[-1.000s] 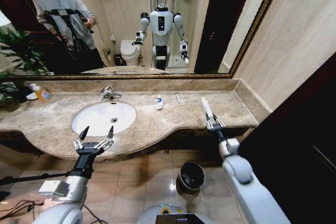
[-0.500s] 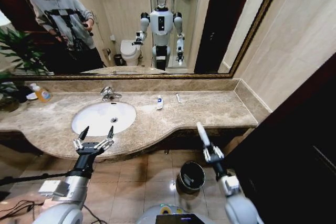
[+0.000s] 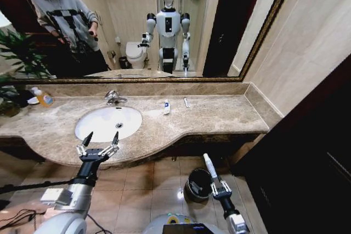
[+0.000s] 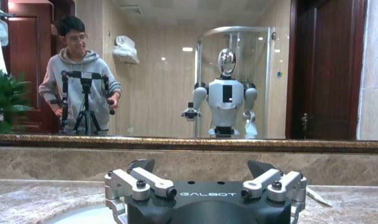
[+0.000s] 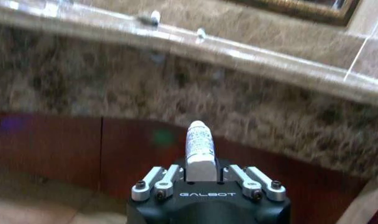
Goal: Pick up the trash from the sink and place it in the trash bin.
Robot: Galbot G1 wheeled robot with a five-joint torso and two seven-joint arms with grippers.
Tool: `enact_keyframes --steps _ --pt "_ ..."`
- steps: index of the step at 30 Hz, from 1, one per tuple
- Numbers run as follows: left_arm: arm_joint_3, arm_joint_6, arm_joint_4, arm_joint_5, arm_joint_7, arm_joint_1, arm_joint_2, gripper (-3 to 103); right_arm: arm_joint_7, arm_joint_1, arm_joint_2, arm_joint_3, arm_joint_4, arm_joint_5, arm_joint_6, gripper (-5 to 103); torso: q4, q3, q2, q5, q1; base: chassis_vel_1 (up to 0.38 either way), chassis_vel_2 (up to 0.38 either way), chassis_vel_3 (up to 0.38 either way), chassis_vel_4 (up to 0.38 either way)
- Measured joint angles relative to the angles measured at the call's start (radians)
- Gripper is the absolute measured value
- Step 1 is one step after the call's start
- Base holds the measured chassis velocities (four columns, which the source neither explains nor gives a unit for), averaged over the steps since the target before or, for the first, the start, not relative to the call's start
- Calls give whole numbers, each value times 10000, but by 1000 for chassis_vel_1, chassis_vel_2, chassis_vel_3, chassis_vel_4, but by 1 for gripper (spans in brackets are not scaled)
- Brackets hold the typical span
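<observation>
The right pincer (image 3: 218, 186) hangs low in front of the counter (image 3: 219, 114), just beside the trash bin (image 3: 199, 183) on the floor, pinching a white tube (image 3: 209, 165) that points forward, nearly level, by the bin's rim. The left pincer (image 3: 97, 147) hovers spread at the counter's front edge, just before the sink (image 3: 108, 122). Two more small white bits (image 3: 166, 106) lie on the counter beyond the bin, beside the sink.
</observation>
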Motion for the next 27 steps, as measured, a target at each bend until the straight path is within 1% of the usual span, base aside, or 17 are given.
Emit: enact_keyframes --steps 2,3,5,6,7,9,11,13,16,17,20,21,22,25,27 --pt "0 0 0 0 0 0 0 100 -101 263 0 -33 -781 -33 -24 27 0 0 0 1 0 0 0 0 0" --pt "0 0 0 0 0 0 0 100 -101 263 0 -33 -781 -33 -24 27 0 0 0 1 0 0 0 0 0" --pt "0 0 0 0 0 0 0 100 -445 467 -17 -67 -1341 92 -487 27 0 0 0 2 0 0 0 0 0" --pt "0 0 0 0 0 0 0 100 -445 467 -17 -67 -1341 92 -487 27 0 0 0 2 0 0 0 0 0" --pt "0 0 0 0 0 0 0 100 -712 598 -58 -113 -1613 249 -913 27 -1 0 0 1 0 0 0 0 0" --pt "0 0 0 0 0 0 0 100 -1049 990 -90 -200 -2158 358 -1533 27 -1 0 0 1 0 0 0 0 0" --pt "0 0 0 0 0 0 0 100 -1109 1218 -80 -230 -2397 307 -1665 27 -2 0 0 1 0 0 0 0 0" --pt "0 0 0 0 0 0 0 100 -1199 1765 -38 -283 -2875 58 -1908 27 0 0 0 2 0 0 0 0 0" --pt "0 0 0 0 0 0 0 100 -1309 2782 29 -494 -3668 -193 -2620 27 1 1 -1 0 2 0 0 0 0" --pt "0 0 0 0 0 0 0 100 -1309 2782 29 -494 -3668 -193 -2620 27 1 1 -1 0 2 0 0 0 0" --pt "0 0 0 0 -1 0 0 100 -1214 3462 158 -619 -4389 -384 -2854 27 2 1 -2 2 2 0 0 0 0" --pt "0 0 0 0 1 0 0 100 -1146 3884 248 -646 -4988 -585 -2904 27 1 1 -2 2 2 0 0 0 0" --pt "0 0 0 0 1 0 0 100 -1146 3884 248 -646 -4988 -585 -2904 27 1 1 -2 2 2 0 0 0 0" --pt "0 0 0 0 0 0 0 100 -1121 4563 347 -636 -6202 -950 -2910 27 2 1 -2 2 2 0 0 0 0" --pt "0 0 0 0 0 0 0 100 -1127 4699 359 -626 -6488 -1018 -2910 27 0 1 -2 1 2 0 0 0 0"
